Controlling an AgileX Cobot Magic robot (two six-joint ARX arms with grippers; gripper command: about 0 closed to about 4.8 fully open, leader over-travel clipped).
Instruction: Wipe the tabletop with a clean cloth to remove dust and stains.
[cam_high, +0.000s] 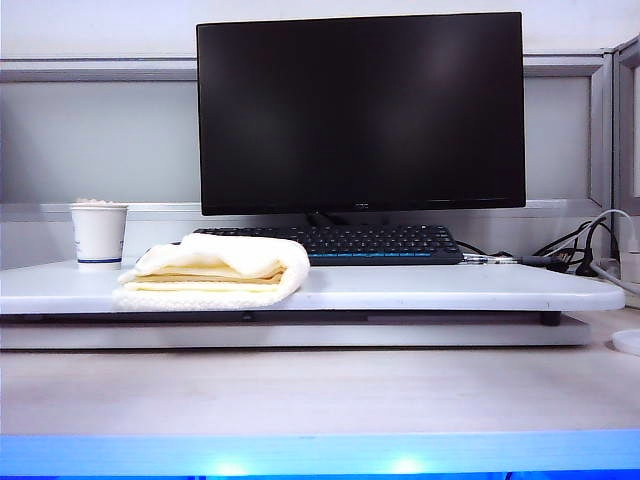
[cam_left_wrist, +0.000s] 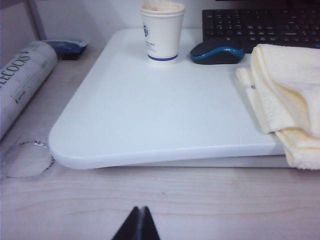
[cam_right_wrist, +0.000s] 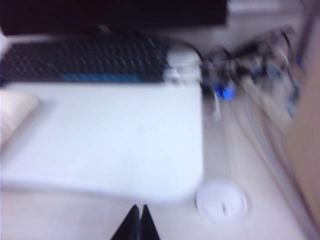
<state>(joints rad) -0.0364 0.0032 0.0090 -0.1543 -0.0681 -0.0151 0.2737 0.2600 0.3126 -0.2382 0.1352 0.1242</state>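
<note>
The glossy white tabletop (cam_high: 420, 288) lies raised over the wood-grain desk. A folded cream and pale yellow cloth (cam_high: 218, 270) rests on its left part, hanging slightly over the front edge; the same cloth (cam_left_wrist: 287, 100) shows in the left wrist view, and a blurred corner of the cloth (cam_right_wrist: 15, 117) in the right wrist view. My left gripper (cam_left_wrist: 140, 209) is shut and empty, over the bare desk in front of the tabletop (cam_left_wrist: 150, 115). My right gripper (cam_right_wrist: 138, 206) is also shut and empty, before the tabletop's other end (cam_right_wrist: 110, 135). Neither gripper appears in the exterior view.
A paper cup (cam_high: 99, 235), a dark keyboard (cam_high: 330, 243) and a black monitor (cam_high: 360, 110) stand at the back. A blue-black mouse (cam_left_wrist: 217, 53) lies beside the cup. Cables (cam_high: 590, 250) cluster at the right. A round white disc (cam_right_wrist: 221, 202) and a rolled cylinder (cam_left_wrist: 22, 82) lie on the desk.
</note>
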